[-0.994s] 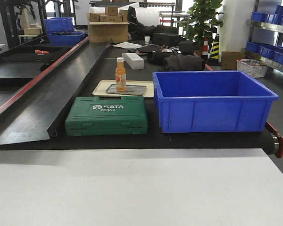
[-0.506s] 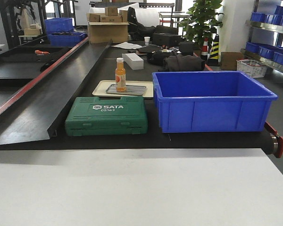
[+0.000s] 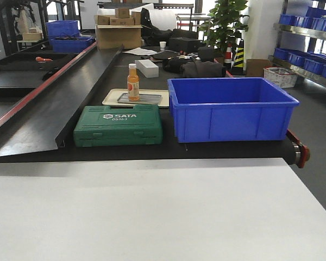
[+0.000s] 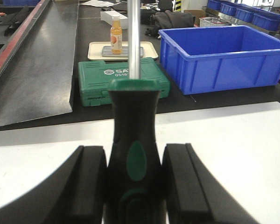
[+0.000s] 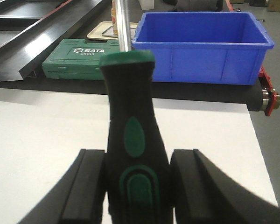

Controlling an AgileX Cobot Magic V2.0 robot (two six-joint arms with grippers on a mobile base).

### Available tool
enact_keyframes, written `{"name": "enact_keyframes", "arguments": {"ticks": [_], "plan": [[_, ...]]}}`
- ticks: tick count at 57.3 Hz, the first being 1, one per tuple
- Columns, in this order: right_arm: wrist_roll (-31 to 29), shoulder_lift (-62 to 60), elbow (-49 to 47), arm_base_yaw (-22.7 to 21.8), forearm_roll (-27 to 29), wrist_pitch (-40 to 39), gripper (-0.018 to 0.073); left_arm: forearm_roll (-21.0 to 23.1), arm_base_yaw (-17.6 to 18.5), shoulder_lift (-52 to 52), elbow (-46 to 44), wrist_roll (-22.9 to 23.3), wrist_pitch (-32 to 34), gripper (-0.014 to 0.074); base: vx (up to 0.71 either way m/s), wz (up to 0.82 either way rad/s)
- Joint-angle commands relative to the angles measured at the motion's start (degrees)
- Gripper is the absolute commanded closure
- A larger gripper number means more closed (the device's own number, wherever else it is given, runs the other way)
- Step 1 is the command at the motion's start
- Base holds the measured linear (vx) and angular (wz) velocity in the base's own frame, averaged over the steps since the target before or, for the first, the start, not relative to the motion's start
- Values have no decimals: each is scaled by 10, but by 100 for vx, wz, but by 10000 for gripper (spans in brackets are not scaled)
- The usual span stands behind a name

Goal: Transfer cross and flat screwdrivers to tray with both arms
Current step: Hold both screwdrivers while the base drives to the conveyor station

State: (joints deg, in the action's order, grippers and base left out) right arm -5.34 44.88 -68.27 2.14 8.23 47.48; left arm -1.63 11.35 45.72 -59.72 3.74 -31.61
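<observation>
Gripping a chunky black-and-green left screwdriver, the left claw clamps it; the right claw clamps the matching right screwdriver. Matte white desk, glossy blue crate beyond.

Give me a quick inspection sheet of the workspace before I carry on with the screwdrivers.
Surface: white table, nothing seen on it; black belt behind it.
Job's things: left screwdriver and right screwdriver are both held, shafts pointing away from the wrists; metal tray lying on the beige tray on the belt.
Clutter: green tool case, blue crate, orange bottle standing on a beige tray, all on the belt.
Grippers: left gripper shut on the left screwdriver's handle; right gripper shut on the right screwdriver's handle.
Cables: nothing seen.
Surroundings: plant, cardboard boxes, blue bins on shelves.
</observation>
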Motion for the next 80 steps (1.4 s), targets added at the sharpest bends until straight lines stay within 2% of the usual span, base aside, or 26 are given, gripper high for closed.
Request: {"name": "enact_keyframes", "arguments": {"ticks": [1,80], "plan": [[-5,1,-17,1,5,-49,568,3,3,-6,-21,6,53,597,-24,-10],[-5,1,-17,1,1,-46,568,3,3,-6,-21,6,52,597,-20,-42]]}}
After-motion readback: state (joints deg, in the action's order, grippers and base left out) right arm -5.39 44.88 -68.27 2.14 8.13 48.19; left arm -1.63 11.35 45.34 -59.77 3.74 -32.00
